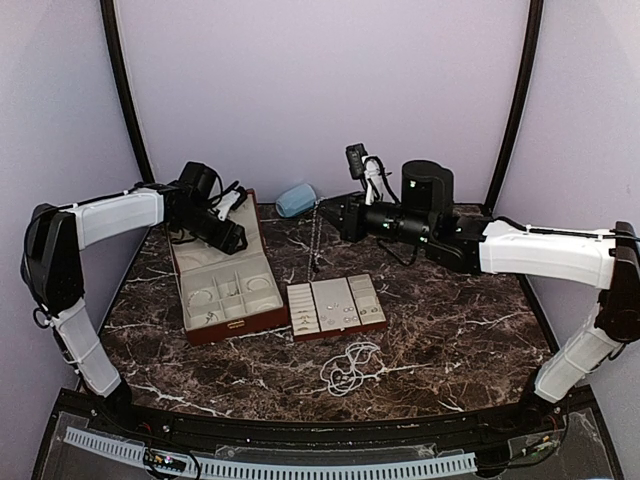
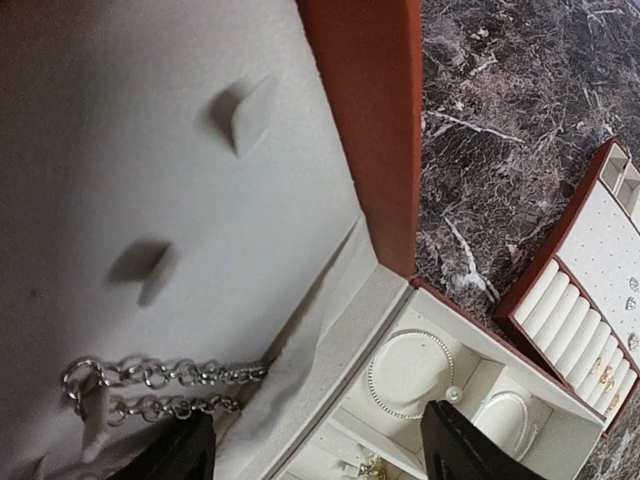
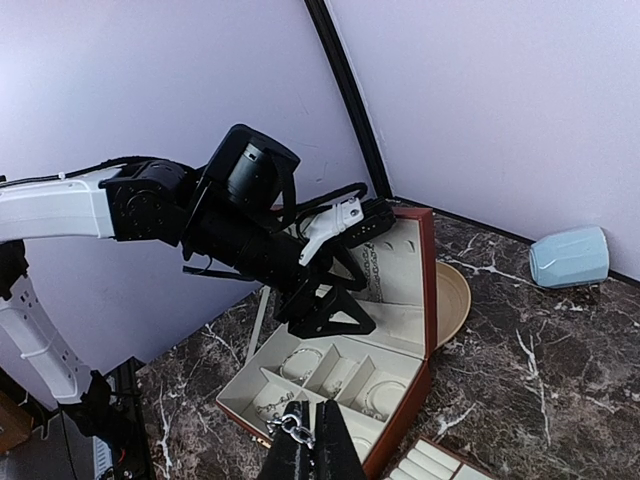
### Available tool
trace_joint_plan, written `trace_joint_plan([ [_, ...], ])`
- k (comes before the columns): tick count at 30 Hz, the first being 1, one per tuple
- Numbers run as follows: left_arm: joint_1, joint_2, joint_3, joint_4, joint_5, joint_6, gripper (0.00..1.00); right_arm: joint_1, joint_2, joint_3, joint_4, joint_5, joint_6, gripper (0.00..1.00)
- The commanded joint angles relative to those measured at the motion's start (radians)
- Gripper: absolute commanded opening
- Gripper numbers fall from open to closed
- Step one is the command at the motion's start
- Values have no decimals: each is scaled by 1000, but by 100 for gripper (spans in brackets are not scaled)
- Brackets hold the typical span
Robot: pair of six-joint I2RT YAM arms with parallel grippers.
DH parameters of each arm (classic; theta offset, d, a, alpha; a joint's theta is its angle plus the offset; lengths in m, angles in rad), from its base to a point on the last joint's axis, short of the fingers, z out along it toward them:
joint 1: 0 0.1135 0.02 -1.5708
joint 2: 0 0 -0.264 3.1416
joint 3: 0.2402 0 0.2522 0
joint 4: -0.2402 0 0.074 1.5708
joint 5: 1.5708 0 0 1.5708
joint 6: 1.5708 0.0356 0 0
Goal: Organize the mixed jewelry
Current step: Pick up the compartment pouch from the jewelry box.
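The reddish-brown case stands open, with bangles on the cushions in its cream compartments. A silver chain hangs on the lid's inner lining. My left gripper is open in front of the lid, its left finger just below that chain and nothing between the jaws. My right gripper is shut on a second silver chain, which dangles above the table beside the case. A pearl-like bead strand lies loose on the marble near the front.
A ring and earring tray sits right of the case. A pale blue rounded object lies at the back. A round beige dish leans behind the case lid. The left arm hangs over the case.
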Motion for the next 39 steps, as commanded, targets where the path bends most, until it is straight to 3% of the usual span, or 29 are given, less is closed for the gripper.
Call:
trace_joint_plan([
  [1, -15, 3, 17, -40, -83, 17, 74, -7, -36, -17, 61, -9, 14, 0],
  [20, -41, 54, -44, -35, -183, 58, 72, -10, -35, -15, 74, -28, 22, 0],
  [22, -51, 51, -53, -29, -192, 62, 68, -10, -36, -17, 76, -26, 23, 0],
  [28, -60, 42, -79, -4, -201, 79, 41, -10, -34, -20, 78, -29, 24, 0],
  [37, -63, 35, -116, 40, -223, 99, 25, -14, -37, -30, 93, -24, 32, 0],
  [39, -65, 25, -133, 72, -223, 108, 17, -14, -37, -32, 99, -21, 41, 0],
])
